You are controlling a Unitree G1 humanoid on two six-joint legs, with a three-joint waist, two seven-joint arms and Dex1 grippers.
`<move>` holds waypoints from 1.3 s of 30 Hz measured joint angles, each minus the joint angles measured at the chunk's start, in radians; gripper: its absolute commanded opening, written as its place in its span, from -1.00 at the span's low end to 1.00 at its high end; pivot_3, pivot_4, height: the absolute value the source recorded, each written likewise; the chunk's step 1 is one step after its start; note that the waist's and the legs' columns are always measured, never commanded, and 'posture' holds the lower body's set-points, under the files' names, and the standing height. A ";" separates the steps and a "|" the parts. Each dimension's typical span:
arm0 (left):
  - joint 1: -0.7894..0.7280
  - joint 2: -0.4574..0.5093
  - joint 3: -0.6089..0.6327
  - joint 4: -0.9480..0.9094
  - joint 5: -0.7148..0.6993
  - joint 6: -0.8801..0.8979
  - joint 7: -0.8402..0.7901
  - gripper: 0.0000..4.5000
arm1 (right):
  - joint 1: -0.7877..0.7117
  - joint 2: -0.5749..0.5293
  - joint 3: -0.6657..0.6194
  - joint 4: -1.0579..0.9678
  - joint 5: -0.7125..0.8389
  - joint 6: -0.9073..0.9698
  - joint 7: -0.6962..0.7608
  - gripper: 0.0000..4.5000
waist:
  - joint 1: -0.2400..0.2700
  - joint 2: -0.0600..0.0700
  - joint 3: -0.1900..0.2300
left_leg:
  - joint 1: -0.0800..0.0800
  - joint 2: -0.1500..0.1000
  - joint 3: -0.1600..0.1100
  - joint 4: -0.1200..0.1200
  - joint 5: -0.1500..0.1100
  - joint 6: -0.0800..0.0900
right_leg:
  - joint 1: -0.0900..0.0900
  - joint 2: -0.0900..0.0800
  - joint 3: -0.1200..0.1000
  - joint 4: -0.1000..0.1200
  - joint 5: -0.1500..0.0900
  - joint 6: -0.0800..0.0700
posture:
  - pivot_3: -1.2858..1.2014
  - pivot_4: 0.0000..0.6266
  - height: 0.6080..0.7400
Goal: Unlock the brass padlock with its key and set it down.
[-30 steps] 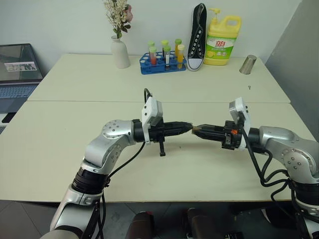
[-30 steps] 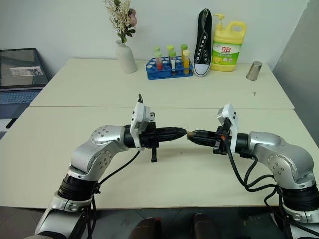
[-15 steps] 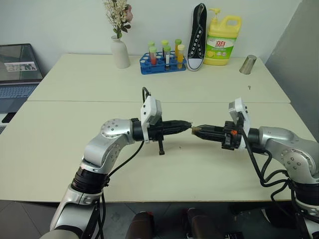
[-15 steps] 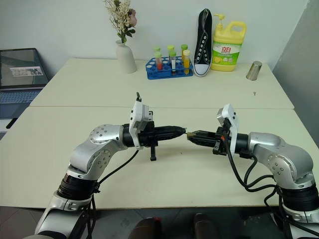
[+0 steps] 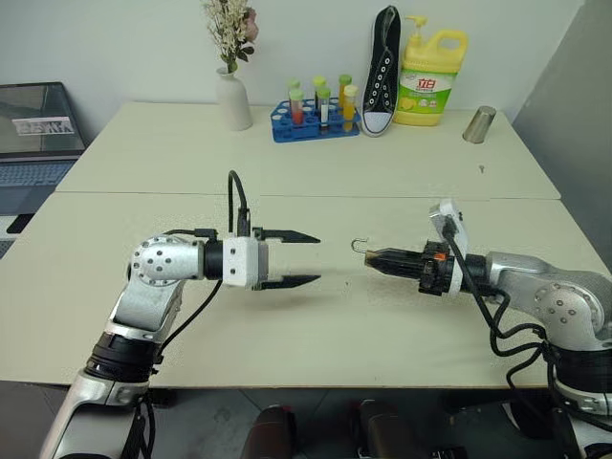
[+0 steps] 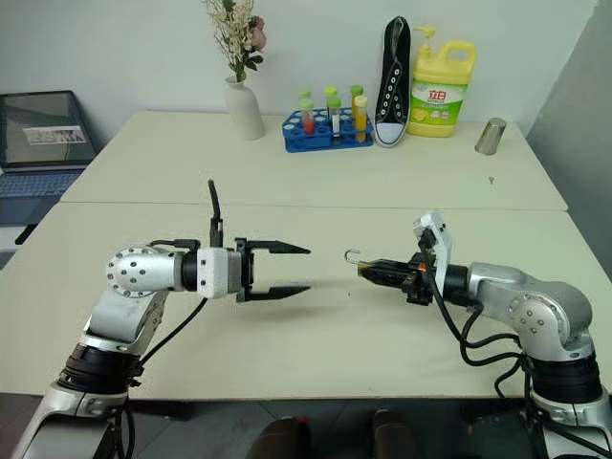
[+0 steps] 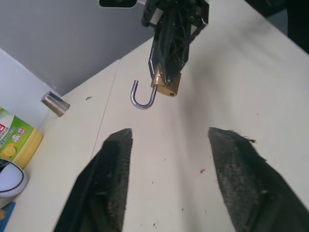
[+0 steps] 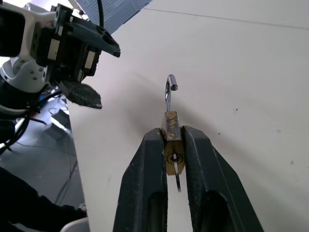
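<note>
**Padlock open in the right gripper, left gripper clear of it**

The right gripper (image 8: 173, 145) has its two black fingers pressed together on the brass padlock (image 7: 166, 86), pinching the small gold body by its flat sides. It holds the lock above the near table (image 5: 316, 335), right of the middle, with the shackle pointing left toward the other arm. I'd judge it is held out this way so the shackle stays reachable from the left.

The left gripper (image 5: 304, 258) sits well apart from the lock, to its left, with its fingers spread wide and nothing between them. It points across at the padlock.

The padlock itself looks unlocked: the silvery shackle (image 8: 170, 92) stands up out of the body as an open hook, one end free in the air. In the right wrist view a thin silvery piece, probably the key (image 8: 179, 175), hangs from the lock's near end, though I cannot be sure.

To my eye the unlocking is done, and what's left is setting the padlock down on the bare tabletop below.
</note>
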 measured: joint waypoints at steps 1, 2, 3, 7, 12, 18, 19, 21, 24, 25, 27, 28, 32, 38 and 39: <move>0.006 0.002 -0.003 0.009 0.006 -0.039 -0.010 0.73 | -0.001 0.014 -0.007 0.011 0.018 0.026 -0.024 -0.93 | 0.000 0.000 0.000 | 0.000 0.000 0.000 0.000 0.000 0.000 | 0.000 0.000 0.000 0.000 0.000 -0.001 | 0.03 -0.52 1.00; 0.015 0.004 -0.006 0.022 0.011 -0.087 -0.020 0.86 | -0.002 0.039 -0.019 0.025 0.041 0.063 -0.059 -0.93 | 0.000 0.000 0.000 | 0.000 0.000 0.000 0.000 0.000 0.000 | 0.000 0.000 0.000 0.000 0.001 -0.001 | 0.03 -0.52 1.00; 0.028 0.004 -0.006 0.027 0.012 -0.118 -0.025 1.00 | -0.001 0.066 -0.026 0.040 0.063 0.097 -0.089 -0.93 | -0.001 0.000 0.000 | 0.000 0.001 0.000 0.000 0.000 0.000 | 0.000 0.000 0.000 0.000 0.001 -0.001 | 0.03 -0.52 1.00; 0.065 0.011 -0.016 0.012 0.003 -0.125 -0.037 1.00 | 0.001 0.120 -0.025 0.071 0.092 0.172 -0.159 -0.93 | -0.002 0.000 0.000 | 0.000 0.001 0.000 0.000 0.000 0.000 | 0.000 0.000 0.000 0.000 0.000 0.000 | 0.03 -0.52 1.00; 0.090 0.018 -0.018 -0.016 0.002 -0.101 -0.035 1.00 | -0.001 0.154 0.005 0.133 0.077 0.216 -0.198 -0.93 | -0.003 0.000 0.000 | 0.000 0.001 0.000 0.000 0.000 0.000 | 0.000 0.000 0.000 0.000 0.000 0.000 | 0.03 -0.52 1.00; 0.094 0.018 -0.018 -0.020 0.002 -0.097 -0.028 1.00 | -0.005 0.152 0.036 0.185 0.034 0.237 -0.198 -0.93 | -0.003 0.000 0.000 | 0.000 0.001 0.000 0.000 0.000 0.000 | 0.000 0.001 0.000 0.000 0.000 0.000 | 0.03 -0.52 1.00; 0.095 0.018 -0.019 -0.021 0.003 -0.097 -0.025 1.00 | -0.007 0.151 0.044 0.199 0.022 0.238 -0.198 -0.78 | -0.004 0.000 0.000 | 0.000 0.001 0.000 0.000 0.000 0.000 | 0.000 0.001 0.000 0.000 0.000 0.000 | 0.03 -0.52 1.00; 0.102 0.017 -0.029 -0.028 0.004 -0.096 -0.015 1.00 | -0.007 0.146 0.052 0.224 0.000 0.240 -0.195 -0.46 | -0.003 0.001 0.000 | 0.000 0.001 0.000 0.000 0.000 0.000 | 0.000 0.001 0.000 0.000 0.000 0.000 | 0.03 -0.52 1.00; 0.111 0.014 -0.045 -0.032 0.009 -0.087 -0.010 1.00 | -0.008 0.130 0.053 0.251 -0.026 0.250 -0.181 0.03 | -0.003 0.000 0.000 | 0.000 0.001 0.000 0.000 0.000 0.000 | 0.000 0.001 0.000 0.000 0.000 0.000 | 0.03 -0.52 1.00; 0.111 0.013 -0.047 -0.032 0.010 -0.082 -0.007 1.00 | -0.008 0.128 0.053 0.252 -0.027 0.250 -0.172 0.16 | -0.003 0.001 0.000 | 0.000 0.001 0.000 0.000 0.000 0.000 | 0.000 0.001 0.000 0.000 0.000 0.000 | 0.03 -0.52 1.00; 0.111 0.007 -0.049 -0.043 0.010 -0.068 0.003 1.00 | -0.009 0.112 0.055 0.247 -0.026 0.249 -0.142 0.50 | -0.003 0.001 0.000 | 0.000 0.001 0.000 0.000 0.000 0.000 | 0.000 0.001 0.000 0.000 0.000 0.001 | 0.03 -0.52 1.00; 0.111 0.006 -0.052 -0.051 0.009 -0.057 0.007 1.00 | -0.009 0.100 0.056 0.242 -0.026 0.249 -0.131 0.65 | -0.001 0.000 0.000 | 0.000 0.001 -0.001 0.000 0.000 0.000 | 0.000 0.001 -0.001 0.000 0.000 0.001 | 0.03 -0.52 1.00; 0.113 0.006 -0.056 -0.063 0.002 0.003 0.013 1.00 | 0.010 0.033 0.065 0.186 -0.034 0.231 -0.091 0.98 | 0.002 0.000 0.000 | 0.000 0.000 -0.001 0.000 0.000 0.000 | 0.000 0.000 -0.001 0.000 0.000 0.001 | 0.03 -0.52 1.00; 0.154 0.039 -0.057 -0.117 -0.029 0.231 0.033 1.00 | 0.185 -0.304 0.200 -0.070 -0.262 -0.087 0.094 0.98 | 0.000 0.000 0.000 | 0.000 0.000 -0.001 -0.001 0.000 0.000 | 0.000 0.000 -0.001 -0.002 -0.001 0.002 | 0.03 -0.52 1.00; 0.158 0.052 -0.057 -0.127 -0.028 0.273 0.034 1.00 | 0.216 -0.338 0.208 -0.105 -0.302 -0.151 0.122 0.98 | 0.000 0.000 0.001 | 0.000 0.000 -0.001 -0.001 0.000 0.000 | 0.000 0.000 -0.001 -0.002 -0.001 0.002 | 0.03 -0.52 1.00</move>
